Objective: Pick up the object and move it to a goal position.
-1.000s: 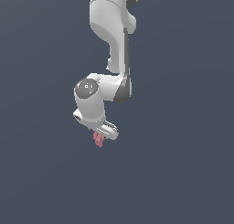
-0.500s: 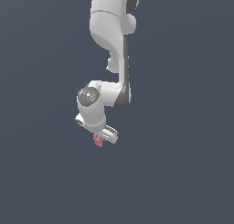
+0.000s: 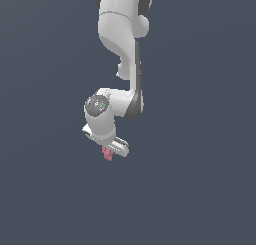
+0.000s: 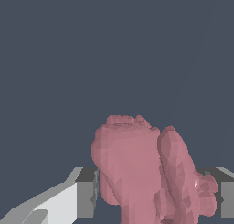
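Observation:
The object (image 3: pixel 107 153) is a small dusty pink-red lump with ridged lobes, poking out below the white hand of the arm in the exterior view. My gripper (image 3: pixel 107 150) is around it but not yet shut on it. In the wrist view the object (image 4: pixel 146 173) fills the space between the two fingers (image 4: pixel 84 191), which stand on both sides of it. Its lower part is cut off by the picture's edge.
The white arm (image 3: pixel 120 44) reaches down from the upper edge of the exterior view. Around it lies only a plain dark grey-blue background with no other objects in sight.
The arm has come down a little around the object, which has stayed nearly in place. The grip has not yet shut on it.

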Robot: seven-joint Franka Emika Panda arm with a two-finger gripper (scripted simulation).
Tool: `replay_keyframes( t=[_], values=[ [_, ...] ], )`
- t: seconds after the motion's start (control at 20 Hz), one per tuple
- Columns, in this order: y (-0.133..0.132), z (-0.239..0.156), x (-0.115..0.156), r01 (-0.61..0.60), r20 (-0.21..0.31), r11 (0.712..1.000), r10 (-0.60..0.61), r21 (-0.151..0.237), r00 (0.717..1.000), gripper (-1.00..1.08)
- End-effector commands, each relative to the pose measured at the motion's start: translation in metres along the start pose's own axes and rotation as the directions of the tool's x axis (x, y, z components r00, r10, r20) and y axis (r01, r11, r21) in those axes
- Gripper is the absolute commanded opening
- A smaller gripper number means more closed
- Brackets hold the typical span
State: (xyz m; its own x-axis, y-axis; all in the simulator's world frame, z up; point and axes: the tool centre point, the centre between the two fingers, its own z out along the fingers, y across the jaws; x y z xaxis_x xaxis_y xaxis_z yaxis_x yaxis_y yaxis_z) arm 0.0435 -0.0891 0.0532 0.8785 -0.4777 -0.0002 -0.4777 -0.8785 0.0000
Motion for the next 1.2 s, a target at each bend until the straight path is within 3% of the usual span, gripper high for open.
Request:
replay_keyframes(
  t=[0.0,0.5,1.15],
  values=[
    [0.0,0.0,0.0,0.0,0.0,1.0,0.0,0.0,1.0,-1.0],
    [0.001,-0.034,0.014,0.0,0.0,1.0,0.0,0.0,1.0,-1.0],
    [0.004,-0.138,0.057,-0.001,0.0,1.0,0.001,-0.001,1.0,-1.0]
  ],
)
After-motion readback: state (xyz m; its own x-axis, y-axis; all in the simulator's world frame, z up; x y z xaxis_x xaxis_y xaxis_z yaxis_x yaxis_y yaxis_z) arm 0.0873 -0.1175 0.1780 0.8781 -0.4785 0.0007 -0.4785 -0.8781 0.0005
